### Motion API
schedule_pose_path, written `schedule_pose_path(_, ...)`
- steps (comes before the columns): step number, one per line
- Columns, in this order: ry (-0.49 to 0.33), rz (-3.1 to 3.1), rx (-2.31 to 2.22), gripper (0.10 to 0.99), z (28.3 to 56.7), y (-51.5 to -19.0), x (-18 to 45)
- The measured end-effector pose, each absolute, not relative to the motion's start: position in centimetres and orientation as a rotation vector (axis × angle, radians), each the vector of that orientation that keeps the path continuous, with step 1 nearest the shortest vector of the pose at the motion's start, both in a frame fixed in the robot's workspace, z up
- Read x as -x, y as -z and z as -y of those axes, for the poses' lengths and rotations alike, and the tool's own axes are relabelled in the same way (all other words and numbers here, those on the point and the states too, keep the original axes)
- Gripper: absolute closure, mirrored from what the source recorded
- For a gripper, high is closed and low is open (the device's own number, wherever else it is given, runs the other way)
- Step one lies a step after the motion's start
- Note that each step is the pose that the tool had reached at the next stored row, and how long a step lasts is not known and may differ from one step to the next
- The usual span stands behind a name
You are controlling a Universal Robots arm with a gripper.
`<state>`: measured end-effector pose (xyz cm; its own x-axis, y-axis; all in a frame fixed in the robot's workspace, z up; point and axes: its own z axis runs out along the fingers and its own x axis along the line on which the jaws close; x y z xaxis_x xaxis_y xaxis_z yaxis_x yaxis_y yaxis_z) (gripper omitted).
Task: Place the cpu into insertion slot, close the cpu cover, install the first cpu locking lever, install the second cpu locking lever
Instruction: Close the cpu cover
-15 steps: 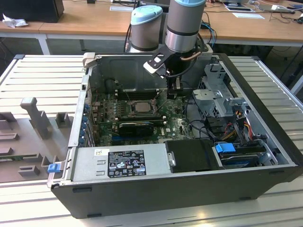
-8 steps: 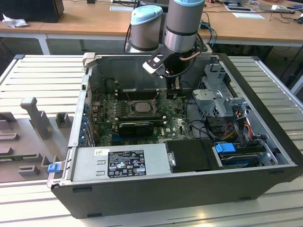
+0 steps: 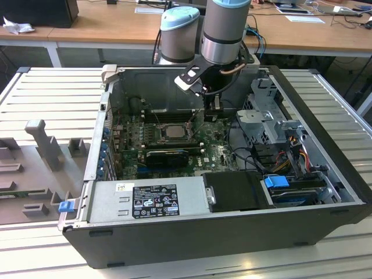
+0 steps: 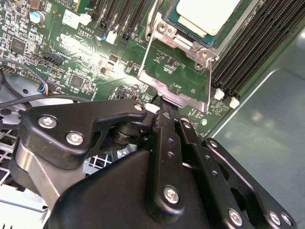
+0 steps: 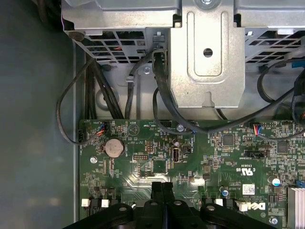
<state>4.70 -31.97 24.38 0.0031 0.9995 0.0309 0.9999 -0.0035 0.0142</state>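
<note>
One open computer case (image 3: 203, 238) lies on the slatted surface (image 3: 52, 87), with its green motherboard (image 4: 86, 62) bare beneath the arm. The pincer (image 4: 164, 110), fingers pressed together, meets the free edge of the cpu cover (image 4: 152, 82). The cover stands swung open beside the insertion slot (image 4: 187, 42), where the cpu (image 4: 207, 14) sits. The likely risk is that the tips skid off that thin lip onto nearby board parts, or that the cover comes down crooked.

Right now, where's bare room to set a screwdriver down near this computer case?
Bare ribbed table at the exterior view's right of the case and at that view's upper left. Crowded: grey fixtures at its left, cables and motherboard inside the case.
</note>
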Motion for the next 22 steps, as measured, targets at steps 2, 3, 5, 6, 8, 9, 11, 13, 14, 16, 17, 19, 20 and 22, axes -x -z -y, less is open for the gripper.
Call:
schedule_pose_path(2,0.050,2.209,2.217,0.980,31.96,-24.38,-4.68)
schedule_pose_path(3,0.050,2.209,2.217,0.980,31.97,-24.38,-4.66)
schedule_pose_path(5,0.050,2.209,2.217,0.980,31.96,-24.38,-4.60)
schedule_pose_path(6,0.050,2.209,2.217,0.980,31.96,-24.38,-4.59)
schedule_pose_path(8,0.050,2.209,2.217,0.980,31.96,-24.38,-4.55)
schedule_pose_path(9,0.050,2.209,2.217,0.980,31.96,-24.38,-4.53)
schedule_pose_path(11,0.050,2.209,2.216,0.980,31.97,-24.38,-4.48)
schedule_pose_path(13,0.050,2.209,2.217,0.980,31.97,-24.38,-4.44)
schedule_pose_path(14,0.050,2.209,2.217,0.980,31.97,-24.38,-4.42)
schedule_pose_path(16,0.050,2.209,2.217,0.980,31.97,-24.38,-4.36)
schedule_pose_path(17,0.050,2.209,2.217,0.980,31.97,-24.38,-4.34)
schedule_pose_path(19,0.050,2.209,2.217,0.980,31.96,-24.38,-4.31)
schedule_pose_path(20,0.050,2.209,2.216,0.980,31.97,-24.38,-4.30)
schedule_pose_path(22,0.050,2.209,2.217,0.980,31.96,-24.38,-4.26)
